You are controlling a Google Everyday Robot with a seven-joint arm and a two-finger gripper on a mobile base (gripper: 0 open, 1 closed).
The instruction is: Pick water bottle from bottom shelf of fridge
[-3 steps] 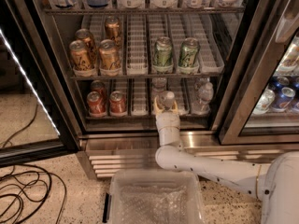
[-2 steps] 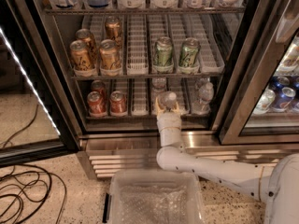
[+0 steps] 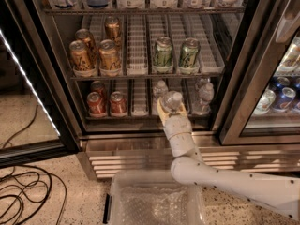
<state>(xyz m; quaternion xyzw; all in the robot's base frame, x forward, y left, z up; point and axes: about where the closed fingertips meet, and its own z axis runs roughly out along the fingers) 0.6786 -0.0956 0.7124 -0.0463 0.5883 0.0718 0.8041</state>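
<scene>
My gripper (image 3: 171, 109) reaches up from the lower right to the front of the fridge's bottom shelf (image 3: 140, 116). It is shut on a small clear water bottle (image 3: 171, 100) with a white cap, held at the shelf's front rail. Two more water bottles stand on the same shelf, one behind the gripper (image 3: 160, 87) and one to the right (image 3: 205, 95). The fridge (image 3: 70, 74) stands with its door swung open to the left.
Three red cans (image 3: 97, 103) stand at the left of the bottom shelf. Gold and green cans sit on the rack above. The louvred steel base (image 3: 126, 161) lies below. A clear plastic bin (image 3: 154, 201) sits under my arm. Cables (image 3: 23, 191) lie on the floor at left.
The gripper and the bottle in it have shifted slightly to the right. Nothing else has moved.
</scene>
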